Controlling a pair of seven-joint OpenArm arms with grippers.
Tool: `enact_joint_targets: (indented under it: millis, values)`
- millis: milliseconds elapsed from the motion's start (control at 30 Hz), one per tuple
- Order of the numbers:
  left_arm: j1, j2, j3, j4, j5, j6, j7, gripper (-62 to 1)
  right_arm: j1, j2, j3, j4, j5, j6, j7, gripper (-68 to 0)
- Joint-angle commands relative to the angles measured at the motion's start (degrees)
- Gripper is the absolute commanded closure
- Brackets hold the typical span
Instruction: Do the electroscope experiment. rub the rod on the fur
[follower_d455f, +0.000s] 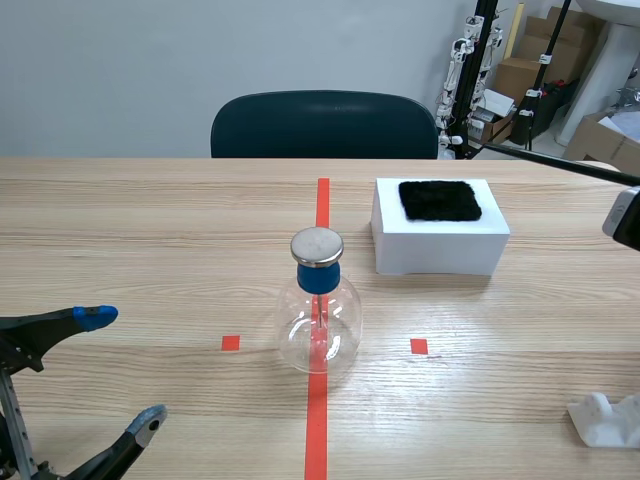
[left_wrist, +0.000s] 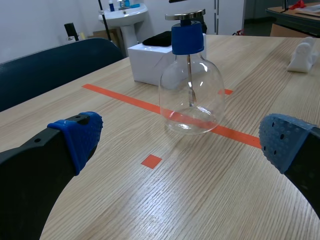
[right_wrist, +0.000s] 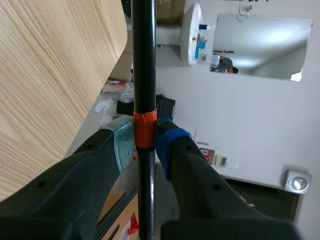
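- Scene view gives you the wooden worktop (follower_d455f: 120, 230) running away from the robot, with a dark chair (follower_d455f: 320, 125) pushed in at its far edge.
- You have a white box (follower_d455f: 440, 250) on the right half of the worktop, beyond the middle, and the black fur (follower_d455f: 440, 200) lies flat on its top.
- You'll find the electroscope (follower_d455f: 320, 325), a clear round flask with a blue collar (follower_d455f: 318, 277) and a metal disc (follower_d455f: 317, 245) on top. It stands upright on the long orange tape line (follower_d455f: 323, 200), nearer than the box and to its left.
- Your rod (right_wrist: 144, 60) is a thin black bar. In the scene view it comes in raised from the right (follower_d455f: 560, 165), beyond the box and clear of the fur.
- Your right jaws are closed on the rod: the grey-green pad (right_wrist: 122, 142) and the blue pad (right_wrist: 167, 145) press its orange band (right_wrist: 145, 129) from either side.
- Your left jaws are spread wide with nothing between them, low at the near left of the worktop. Their blue pads (left_wrist: 80, 135) stand far apart, and the electroscope is ahead of them.
- You can see a small white stand (follower_d455f: 605, 418) on the near right of the worktop.
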Motion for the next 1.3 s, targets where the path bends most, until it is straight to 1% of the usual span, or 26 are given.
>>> enact_joint_targets:
  millis: [0, 133, 400, 500, 733, 833, 1000, 1200, 1267]
  values:
    - [-0.3, -0.5, -0.7, 0.6, -0.8, 0.1, -1.0, -62.3, 1.4, 0.2, -0.1, 1.0, -1.6, -0.9, -0.2, 0.3]
    - [-0.3, -0.5, -0.7, 0.6, -0.8, 0.1, -1.0, -62.3, 1.4, -1.0, -0.4, 0.7, -5.4, -0.9, -0.2, 0.3]
    - [-0.3, -0.5, -0.7, 0.6, -0.8, 0.1, -1.0, -62.3, 2.7, -1.0, -0.7, 0.5, -10.8, -0.6, -1.1, 0.3]
    - [-0.3, -0.5, -0.7, 0.6, -0.8, 0.1, -1.0, -62.3, 3.7, -1.0, -0.7, 0.5, -13.4, 0.4, -1.0, 0.3]
    - [-0.3, -0.5, -0.7, 0.6, -0.8, 0.1, -0.9, -62.3, 4.8, -1.0, -0.7, 0.5, -18.7, 0.7, 0.8, 0.3]
    - [-0.3, -0.5, -0.7, 0.6, -0.8, 0.1, -1.0, -62.3, 4.8, -0.7, -0.7, 0.5, -20.6, 0.9, 2.5, 0.3]
    - [-0.3, -0.5, -0.7, 0.6, -0.8, 0.1, -1.0, -62.3, 4.9, -0.5, -0.7, 0.5, -22.9, 0.9, 3.5, 0.3]
    - [-0.3, -0.5, -0.7, 0.6, -0.8, 0.1, -1.0, -62.3, 6.0, -0.5, -0.7, 0.5, -24.8, 0.9, 4.2, 0.3]
    - [-0.3, -0.5, -0.7, 0.6, -0.8, 0.1, -1.0, -62.3, 6.4, -0.5, -0.7, 0.5, -24.8, 0.9, 5.2, 0.3]
